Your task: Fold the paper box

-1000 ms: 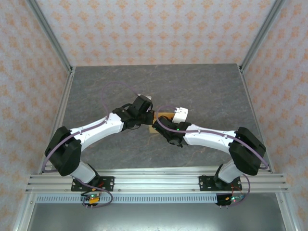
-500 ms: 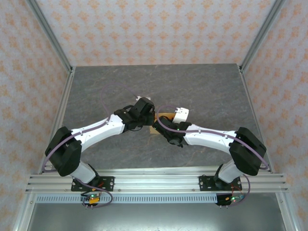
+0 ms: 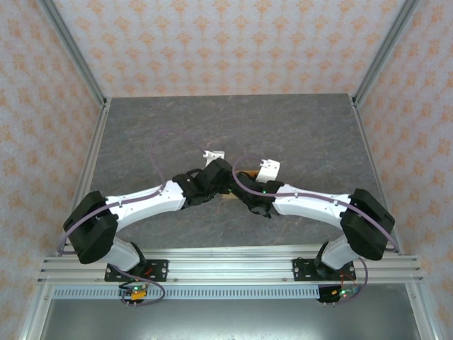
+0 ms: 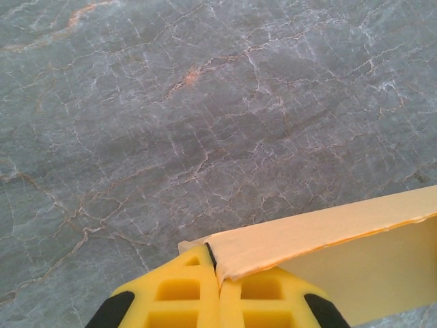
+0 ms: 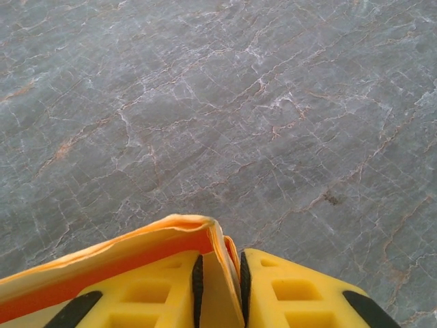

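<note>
The paper box point(image 4: 328, 236) is a light orange-tan cardboard piece held just above the grey table between both arms. My left gripper point(image 4: 217, 265) is shut on a thin corner edge of it, and a folded panel runs off to the right. My right gripper point(image 5: 220, 266) is slightly open around several folded layers of the box point(image 5: 136, 246), whose bent flap arches to the left of the fingers. In the top view both wrists meet at the table's middle and hide most of the box point(image 3: 247, 174); a small tan strip shows.
The grey marbled tabletop point(image 3: 297, 134) lies open behind and to both sides of the arms. Aluminium frame posts point(image 3: 375, 53) and patterned walls close in the sides and back. A metal rail point(image 3: 226, 268) runs along the near edge.
My left arm has shifted only slightly, its wrist still close against the right wrist. More of the box is now covered. The right arm has barely moved.
</note>
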Controlling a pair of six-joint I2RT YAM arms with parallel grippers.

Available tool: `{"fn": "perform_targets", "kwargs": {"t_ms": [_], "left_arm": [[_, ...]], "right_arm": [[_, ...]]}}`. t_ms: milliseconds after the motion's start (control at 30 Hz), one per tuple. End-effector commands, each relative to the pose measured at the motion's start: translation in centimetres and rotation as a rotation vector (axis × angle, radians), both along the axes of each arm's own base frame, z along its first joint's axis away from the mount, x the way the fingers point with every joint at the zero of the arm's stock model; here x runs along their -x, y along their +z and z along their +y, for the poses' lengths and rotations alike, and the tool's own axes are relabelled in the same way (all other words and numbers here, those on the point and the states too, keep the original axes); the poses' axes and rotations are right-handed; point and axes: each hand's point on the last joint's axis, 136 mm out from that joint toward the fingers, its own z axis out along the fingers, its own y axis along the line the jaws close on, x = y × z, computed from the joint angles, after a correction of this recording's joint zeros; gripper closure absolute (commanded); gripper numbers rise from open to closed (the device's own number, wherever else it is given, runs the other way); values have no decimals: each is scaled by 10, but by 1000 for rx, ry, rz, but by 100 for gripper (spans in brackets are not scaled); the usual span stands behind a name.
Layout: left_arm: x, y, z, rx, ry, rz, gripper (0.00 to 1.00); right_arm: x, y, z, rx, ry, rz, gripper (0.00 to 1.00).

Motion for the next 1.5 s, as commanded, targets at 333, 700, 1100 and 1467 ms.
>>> {"fn": "perform_targets", "kwargs": {"t_ms": [333,700,1100,1467], "left_arm": [[10,-22,12,-145,33,-67,100],[0,-25,9,-203,42,-82,100],[-6,-30,2,-222,20,-97,100],[-8,-23,-2,-223,-12,-145,100]], "right_arm": [[16,-3,-10,22,104,28,66],[36,16,-17,53,312,37,44],[49,40,-28,-210,529,68,42],[13,57,-49,-625,93,143,19]]}}
